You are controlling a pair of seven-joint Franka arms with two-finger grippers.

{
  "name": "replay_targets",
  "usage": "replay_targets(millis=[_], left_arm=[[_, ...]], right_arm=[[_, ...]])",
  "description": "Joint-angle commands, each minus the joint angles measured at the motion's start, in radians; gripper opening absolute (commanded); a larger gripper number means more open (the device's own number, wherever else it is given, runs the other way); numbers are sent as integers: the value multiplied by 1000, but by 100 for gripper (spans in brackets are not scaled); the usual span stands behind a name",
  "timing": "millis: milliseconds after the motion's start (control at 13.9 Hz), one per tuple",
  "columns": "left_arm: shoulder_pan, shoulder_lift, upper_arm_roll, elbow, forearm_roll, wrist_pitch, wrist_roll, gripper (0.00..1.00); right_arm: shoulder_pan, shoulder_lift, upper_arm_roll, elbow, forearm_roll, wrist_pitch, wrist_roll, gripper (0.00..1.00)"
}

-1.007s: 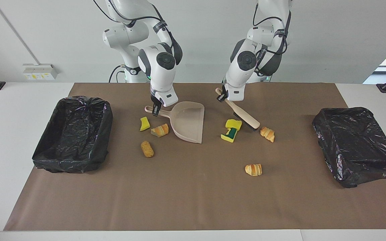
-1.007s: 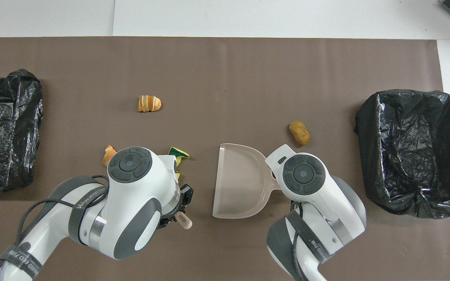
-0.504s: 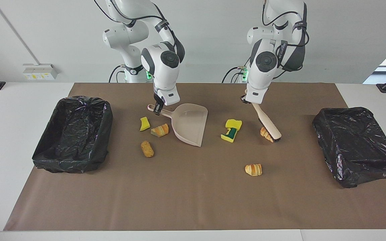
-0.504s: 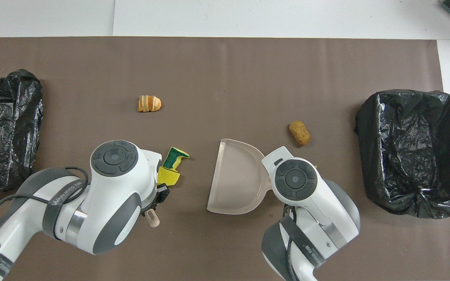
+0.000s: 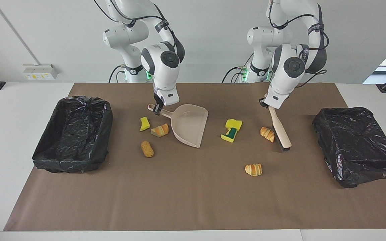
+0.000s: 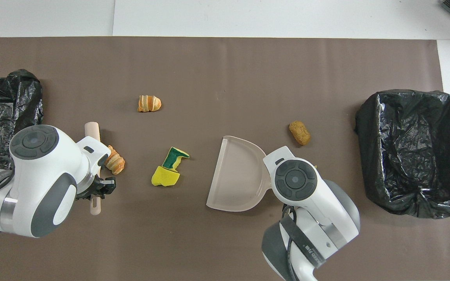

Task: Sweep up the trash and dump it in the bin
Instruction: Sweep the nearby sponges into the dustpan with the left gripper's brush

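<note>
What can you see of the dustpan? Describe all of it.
The dustpan is pale pink, smooth plastic by its look, with a wide shallow scoop and a short handle ending in a hanging loop. It holds nothing. The right end effector is shut on the handle. Its wide lip points toward the green-backed sponge.

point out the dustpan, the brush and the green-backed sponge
dustpan [image 5: 189,124], facing view, bare inside of the pan
brush [image 5: 279,127], facing view, middle of the beige handle
green-backed sponge [image 6: 173,157], overhead view, green side

Lab: robot arms [image 5: 166,63], bare walls
</note>
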Motion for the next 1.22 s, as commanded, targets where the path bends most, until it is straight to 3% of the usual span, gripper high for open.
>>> replay_targets(millis=[0,360,719,863,1007,1151], left_arm=[[-6,-81,-9,-119,15,90,15,0],[-34,-48,-80,-143,-4,180,-1,0],[-34,18,-273,-125,-231,309,-60,0],[-34,67,-359,-90,-311,396,-128,0],[-37,89,-423,-50,-327,462,-294,0],[-40,144,-502,23,-328,477,-336,0]], right_arm=[[-5,-21,3,-17,-13,-6,28,0],[-5,-21,3,-17,-11,-6,28,0],[-5,-21,3,-17,-11,-8,26,0],[-6,-19,3,-17,-11,-8,22,0],[-15,-19,3,-17,-11,-9,12,0],[-18,-13,3,-17,-13,-14,11,0]])
